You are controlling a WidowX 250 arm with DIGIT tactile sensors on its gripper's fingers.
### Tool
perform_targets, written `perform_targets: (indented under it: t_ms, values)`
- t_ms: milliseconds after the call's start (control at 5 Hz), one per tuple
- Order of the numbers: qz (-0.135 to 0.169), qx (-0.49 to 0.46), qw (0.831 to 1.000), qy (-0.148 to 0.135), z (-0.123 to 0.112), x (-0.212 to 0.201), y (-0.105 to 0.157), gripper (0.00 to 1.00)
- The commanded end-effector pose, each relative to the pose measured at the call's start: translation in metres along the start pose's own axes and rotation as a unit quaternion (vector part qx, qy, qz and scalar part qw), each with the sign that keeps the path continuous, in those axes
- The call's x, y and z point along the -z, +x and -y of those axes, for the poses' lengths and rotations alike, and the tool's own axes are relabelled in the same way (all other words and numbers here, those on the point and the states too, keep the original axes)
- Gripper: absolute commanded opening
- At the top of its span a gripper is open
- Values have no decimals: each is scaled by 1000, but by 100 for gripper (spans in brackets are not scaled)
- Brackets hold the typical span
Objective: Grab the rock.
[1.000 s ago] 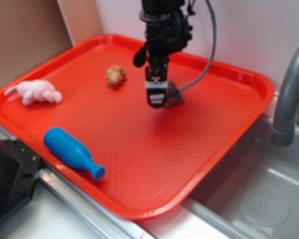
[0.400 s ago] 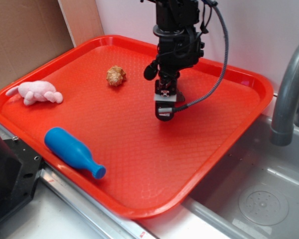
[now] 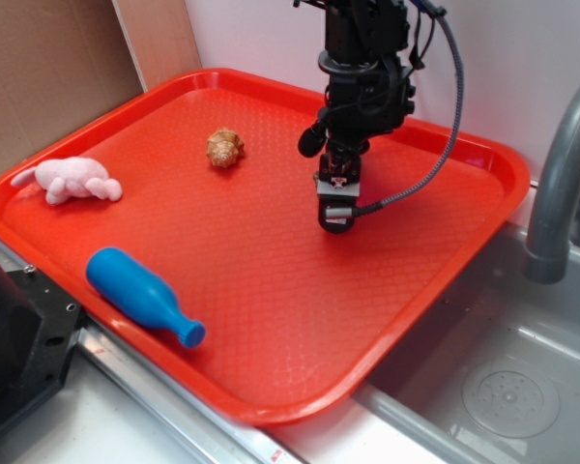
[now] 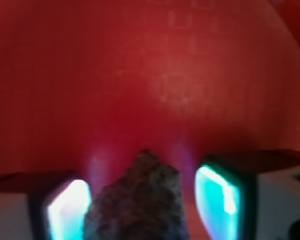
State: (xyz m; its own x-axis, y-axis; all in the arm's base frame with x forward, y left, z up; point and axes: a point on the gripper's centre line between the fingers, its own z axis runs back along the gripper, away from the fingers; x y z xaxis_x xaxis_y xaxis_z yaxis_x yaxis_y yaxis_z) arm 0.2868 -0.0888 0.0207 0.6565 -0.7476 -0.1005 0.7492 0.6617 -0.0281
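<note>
The claw (image 3: 335, 218) hangs low over the red tray (image 3: 271, 319), in its far right part. On the near side of the claw lies a wide stretch of bare tray floor, running down to the raised near rim. The tray's right rim is near the claw's right side, and just past that rim a grey sink (image 3: 503, 387) and a curved faucet (image 3: 559, 184) stand. To the claw's left, apart from it, sits a tan bumpy lump (image 3: 225, 147); farther left, by the tray's left rim, lies a pink plush toy (image 3: 68, 180), and to the near left a blue bowling pin (image 3: 140, 293) lies on its side.

In the wrist view the rock (image 4: 137, 202) sits between the claw's two fingers (image 4: 222, 195), with the left finger against it and a narrow strip of tray showing at the right; whether the claw is pinching it, I cannot tell. In the exterior view the claw hides the rock.
</note>
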Motion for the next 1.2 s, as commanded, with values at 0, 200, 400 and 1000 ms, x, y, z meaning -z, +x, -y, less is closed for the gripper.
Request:
perform_targets:
  t_ms: [0,200,400,1000]
  values:
    - [8,3,1000,16,16,-26,-2,0]
    - [-1,-82,997,2,25,-74,-27,0]
    - [-1,-208,978,17,32,-118,-73,0]
    - [14,-543,837,72,29,-224,-136,0]
